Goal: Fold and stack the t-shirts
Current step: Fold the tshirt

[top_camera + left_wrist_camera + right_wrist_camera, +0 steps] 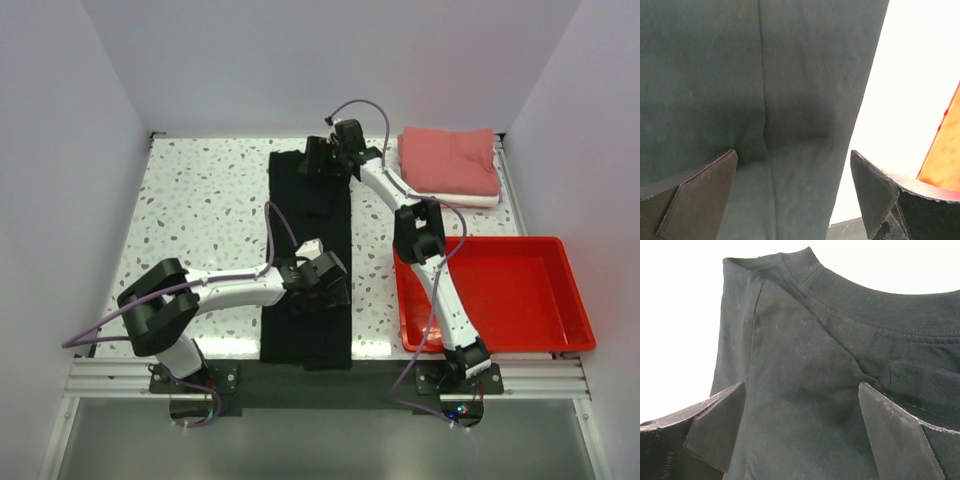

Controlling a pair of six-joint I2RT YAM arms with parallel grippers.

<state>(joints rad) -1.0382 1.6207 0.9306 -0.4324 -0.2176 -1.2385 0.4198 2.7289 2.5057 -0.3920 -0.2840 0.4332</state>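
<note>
A black t-shirt [312, 215] lies as a long narrow strip down the middle of the table, its collar at the far end. My left gripper [322, 280] hovers open over the near part of the black t-shirt [790, 90], nothing between its fingers. My right gripper [322, 158] stands open over the collar end of the black t-shirt [805, 365], also holding nothing. At the far right, a salmon-pink t-shirt [450, 158] lies folded on top of a white t-shirt [470, 200].
A red plastic tray [560, 290] sits on the right side of the table, beside the right arm. Its orange-red edge [945, 150] shows in the left wrist view. The speckled tabletop [200, 210] stretches to the left of the shirt.
</note>
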